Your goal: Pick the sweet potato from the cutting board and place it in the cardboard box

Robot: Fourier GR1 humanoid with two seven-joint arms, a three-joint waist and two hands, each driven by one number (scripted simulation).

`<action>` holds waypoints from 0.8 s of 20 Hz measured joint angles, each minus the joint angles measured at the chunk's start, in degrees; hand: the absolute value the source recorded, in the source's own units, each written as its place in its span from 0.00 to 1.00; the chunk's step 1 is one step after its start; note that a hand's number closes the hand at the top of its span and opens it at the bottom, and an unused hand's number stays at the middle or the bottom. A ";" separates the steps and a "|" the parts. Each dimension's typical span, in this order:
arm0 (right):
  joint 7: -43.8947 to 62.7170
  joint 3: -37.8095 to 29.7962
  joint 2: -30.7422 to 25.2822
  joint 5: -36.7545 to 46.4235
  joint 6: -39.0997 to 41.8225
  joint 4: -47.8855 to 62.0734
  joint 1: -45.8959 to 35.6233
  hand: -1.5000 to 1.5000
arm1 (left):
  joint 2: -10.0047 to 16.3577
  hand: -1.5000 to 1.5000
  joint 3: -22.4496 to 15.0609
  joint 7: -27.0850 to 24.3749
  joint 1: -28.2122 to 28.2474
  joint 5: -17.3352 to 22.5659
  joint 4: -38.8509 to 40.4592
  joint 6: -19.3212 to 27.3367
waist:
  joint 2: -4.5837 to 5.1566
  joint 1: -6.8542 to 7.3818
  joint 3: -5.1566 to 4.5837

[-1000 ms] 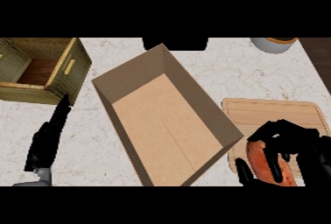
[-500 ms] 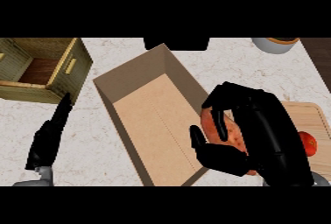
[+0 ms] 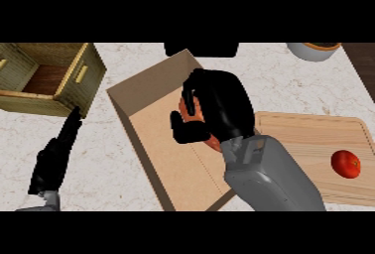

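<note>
Marble counter (image 3: 311,92) carries the cardboard box (image 3: 161,149), long axis eleven to five o'clock, with the right hand (image 3: 218,106) curled round the sweet potato (image 3: 184,105) over its floor.

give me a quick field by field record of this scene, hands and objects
right hand: curled round the sweet potato, over the cardboard box
sweet potato: mostly hidden, only orange patches show
cardboard box: open, mid-counter
cutting board: right of the box, holds a tomato
left hand: open, resting at the left
wooden crate: top left
</note>
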 measured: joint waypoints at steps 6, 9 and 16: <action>-1.26 2.57 0.82 -2.97 -8.48 15.85 -3.98 0.00 | 0.21 0.50 0.45 0.38 -1.63 0.04 0.97 -0.57 | 0.12 0.30 0.01; -2.12 4.03 0.95 -6.21 -13.71 22.84 -5.79 0.00 | 0.32 0.50 0.61 -0.64 -0.73 0.02 0.86 -0.90 | 0.14 0.47 0.02; -8.76 5.71 0.88 -14.37 -25.25 32.74 -9.28 0.00 | -0.86 0.50 -0.14 -0.14 -1.72 -1.18 1.05 -0.13 | 0.03 0.52 -0.08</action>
